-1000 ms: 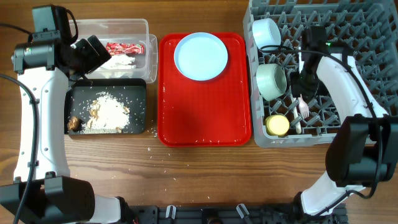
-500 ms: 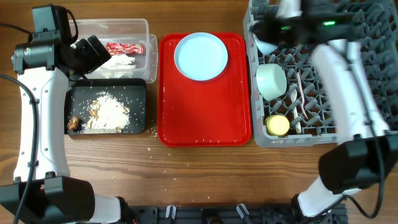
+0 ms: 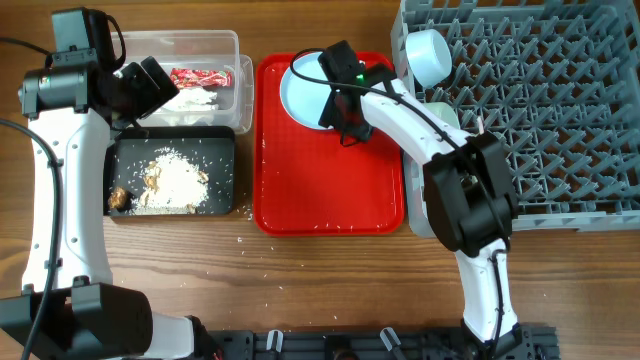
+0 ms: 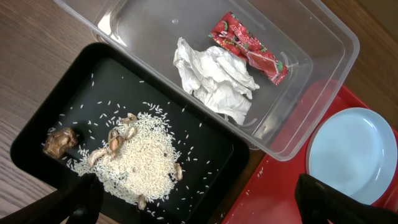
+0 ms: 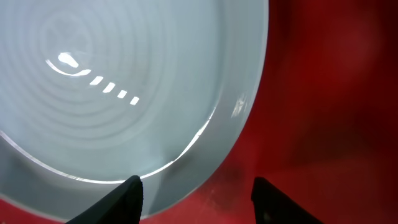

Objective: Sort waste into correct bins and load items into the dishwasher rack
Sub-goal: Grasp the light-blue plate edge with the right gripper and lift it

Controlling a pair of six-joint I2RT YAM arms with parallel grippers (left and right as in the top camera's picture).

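Note:
The pale blue plate [image 3: 305, 85] lies at the back of the red tray [image 3: 320, 190]. My right gripper [image 3: 340, 105] is open and low over the plate's right edge; in the right wrist view [image 5: 199, 199] its fingers straddle the plate's rim [image 5: 124, 87]. My left gripper [image 3: 155, 88] is open and empty above the two bins [image 4: 199, 211]. The clear bin [image 4: 323, 56] holds crumpled tissue [image 4: 214, 78] and the red wrapper [image 4: 249, 48]. The black bin [image 4: 211, 143] holds rice [image 4: 140, 162] and brown scraps [image 4: 60, 142]. One bowl [image 3: 428, 55] sits in the grey rack [image 3: 560, 120].
My right arm crosses the rack's left side and hides the other bowl, the cup and the cutlery. A few rice grains [image 3: 250, 240] lie on the wood in front of the black bin.
My right arm has swung left from the rack to the red tray, and its gripper is now at the plate's edge. The left arm has not moved.

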